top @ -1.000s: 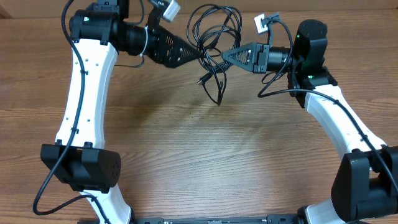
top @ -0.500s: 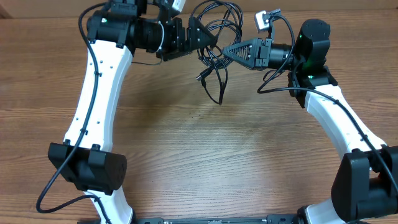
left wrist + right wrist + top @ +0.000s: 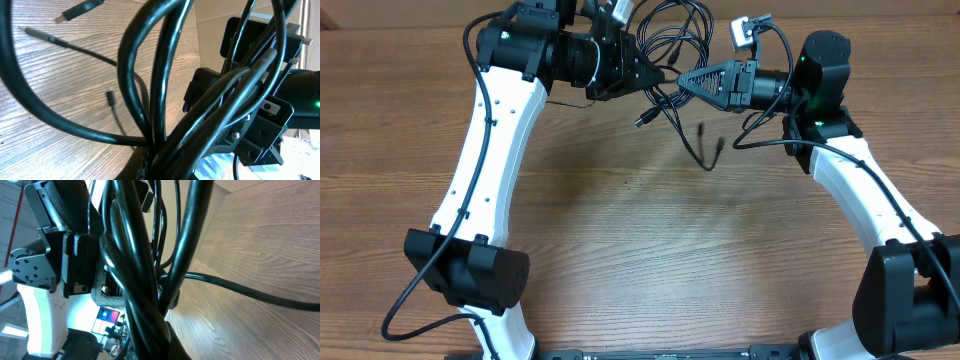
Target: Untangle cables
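Brown wood-grain table; soft even light

Bright, even light leaves soft shadows on the surface; the overhead view is sharp, while wrist views show the cables close, blurred, with glossy highlights

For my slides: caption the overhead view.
The left gripper and right gripper pinch one tangle of cables from opposite sides; plug ends trail over the table.
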Controlling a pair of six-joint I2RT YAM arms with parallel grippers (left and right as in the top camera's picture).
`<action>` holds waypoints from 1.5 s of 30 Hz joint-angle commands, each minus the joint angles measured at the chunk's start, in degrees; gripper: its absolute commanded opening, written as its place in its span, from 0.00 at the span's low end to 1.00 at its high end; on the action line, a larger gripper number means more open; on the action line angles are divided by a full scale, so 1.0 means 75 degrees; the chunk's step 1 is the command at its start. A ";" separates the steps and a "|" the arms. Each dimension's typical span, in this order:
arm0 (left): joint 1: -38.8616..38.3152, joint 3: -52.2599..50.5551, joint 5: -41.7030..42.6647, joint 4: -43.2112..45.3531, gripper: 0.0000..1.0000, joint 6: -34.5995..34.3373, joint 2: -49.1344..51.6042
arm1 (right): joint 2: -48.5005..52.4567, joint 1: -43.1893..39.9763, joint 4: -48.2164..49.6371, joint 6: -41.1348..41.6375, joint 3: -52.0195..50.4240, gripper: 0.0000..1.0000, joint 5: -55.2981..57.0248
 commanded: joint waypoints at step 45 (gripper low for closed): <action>0.0912 0.0044 0.3075 -0.1469 0.04 0.5671 0.0055 | -0.0204 -0.0627 0.1775 -0.1813 0.0178 0.86 -0.1976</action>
